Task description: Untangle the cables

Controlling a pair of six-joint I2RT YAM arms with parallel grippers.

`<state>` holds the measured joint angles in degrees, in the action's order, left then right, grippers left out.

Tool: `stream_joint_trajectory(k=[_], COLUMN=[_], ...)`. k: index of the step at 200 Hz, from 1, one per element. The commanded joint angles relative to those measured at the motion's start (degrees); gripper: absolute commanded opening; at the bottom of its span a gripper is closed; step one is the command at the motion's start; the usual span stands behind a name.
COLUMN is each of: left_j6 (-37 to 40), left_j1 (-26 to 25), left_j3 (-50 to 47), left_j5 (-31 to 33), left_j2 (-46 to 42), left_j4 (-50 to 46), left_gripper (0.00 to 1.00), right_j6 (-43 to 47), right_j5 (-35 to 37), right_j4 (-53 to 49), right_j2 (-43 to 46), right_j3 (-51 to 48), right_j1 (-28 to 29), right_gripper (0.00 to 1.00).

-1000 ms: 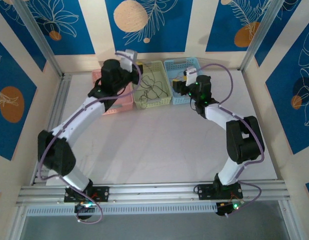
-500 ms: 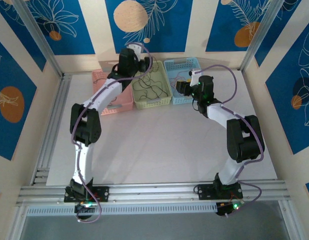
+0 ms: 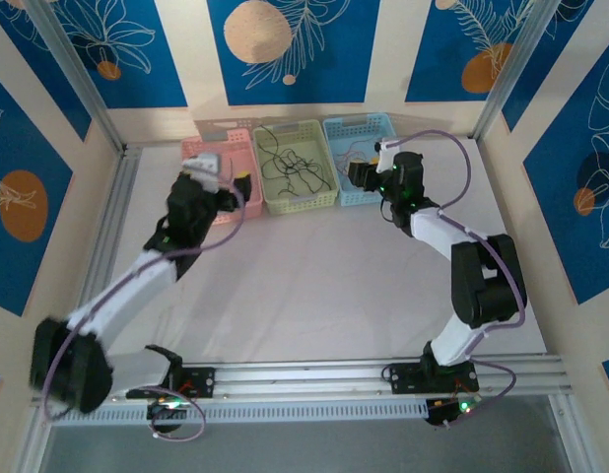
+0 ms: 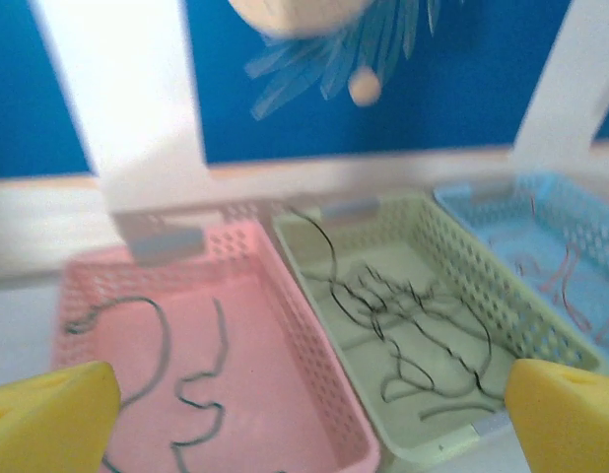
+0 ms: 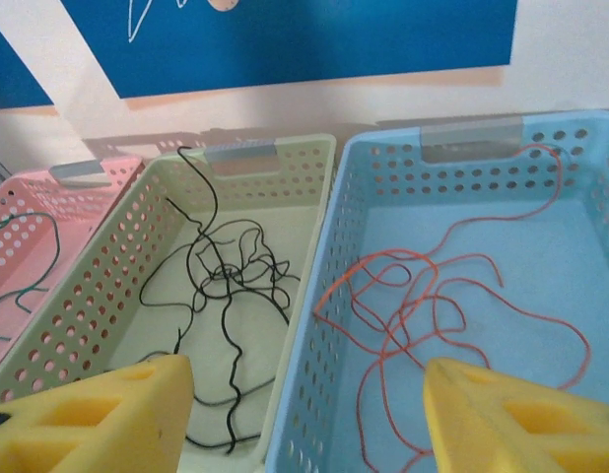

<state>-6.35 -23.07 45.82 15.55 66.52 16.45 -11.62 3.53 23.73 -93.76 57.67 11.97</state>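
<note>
The cables lie sorted in three baskets at the back of the table. Black cables [image 5: 221, 276] form a loose tangle in the green basket [image 3: 329, 197]. Red cables [image 5: 438, 305] loop inside the blue basket [image 5: 482, 148]. Two dark greenish cables [image 4: 191, 379] lie apart in the pink basket [image 4: 304, 365]. My left gripper [image 4: 309, 424] is open and holds nothing, hovering at the near edge of the pink and green baskets. My right gripper [image 5: 309, 424] is also open with nothing in it, above the wall between the green and blue baskets.
The three baskets stand side by side against the back wall. In the top view the left gripper [image 3: 237, 187] is at the pink basket's near right corner and the right gripper [image 3: 356, 175] at the blue basket's near edge. White table [image 3: 314, 286] spreads in front.
The left arm stretched out over the green basket, then pulled back toward the near left, beside the pink basket. The right arm has hardly moved.
</note>
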Motion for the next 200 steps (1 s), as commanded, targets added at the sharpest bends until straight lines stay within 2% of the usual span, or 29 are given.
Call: stream_joint_trajectory(k=[1, 25, 51, 66, 100, 113, 122, 134, 145, 173, 188, 200], left_j6=[3.7, 7.0, 7.5, 8.7, 11.6, 11.3, 11.4, 11.6, 13.5, 13.2, 13.4, 12.3], left_j1=[1.2, 2.1, 3.3, 4.8, 8.2, 9.6, 10.8, 12.9, 13.6, 14.7, 14.9, 15.1], left_j3=[-12.4, -21.6, -24.3, -25.2, -25.3, -23.8, -24.0, -23.8, -24.3, -23.3, -23.1, -23.3], left_j5=[7.6, 10.3, 9.9, 6.1, -0.5, -3.6, -5.3, -8.1, -8.0, -8.0, -5.1, -5.5], left_j2=[-3.9, -5.5, -4.0, -0.7, 5.2, 5.6, 7.0, 8.3, 10.7, 10.2, 9.6, 8.4], left_j4=[5.7, 13.9, 17.2, 21.6, 27.5, 25.1, 29.0, 31.6, 36.2, 32.5, 30.5, 27.9], left_gripper=[1.0, 1.0, 0.99, 1.0, 1.0, 1.0, 1.0, 1.0, 1.0, 1.0, 1.0, 1.0], right_j6=[2.0, 3.8, 5.9, 6.4, 5.7, 4.8, 4.1, 4.2, 4.2, 4.0, 4.7, 4.2], right_j5=[3.2, 6.8, 8.7, 10.2, 8.5, 7.5, 6.6, 5.6, 4.9, 4.3, 5.4, 7.4], right_j4=[-4.1, -6.4, -5.8, -5.4, 3.8, 9.8, 3.3, 3.1, 5.8, 7.5, 2.6, 1.3], right_j2=[8.4, 16.0, 22.4, 24.1, 22.1, 18.7, 18.0, 17.2, 17.2, 17.9, 18.4, 18.8], right_j3=[-3.8, -10.5, -17.6, -20.7, -27.5, -29.5, -26.5, -25.6, -26.3, -27.7, -26.3, -26.9], right_j1=[0.1, 0.2, -1.0, -2.8, -9.3, -11.3, -12.3, -12.6, -12.9, -13.2, -13.1, -13.1], right_gripper=[0.63, 0.63, 0.64, 0.64, 0.64, 0.64, 0.63, 0.63, 0.63, 0.62, 0.62, 0.61])
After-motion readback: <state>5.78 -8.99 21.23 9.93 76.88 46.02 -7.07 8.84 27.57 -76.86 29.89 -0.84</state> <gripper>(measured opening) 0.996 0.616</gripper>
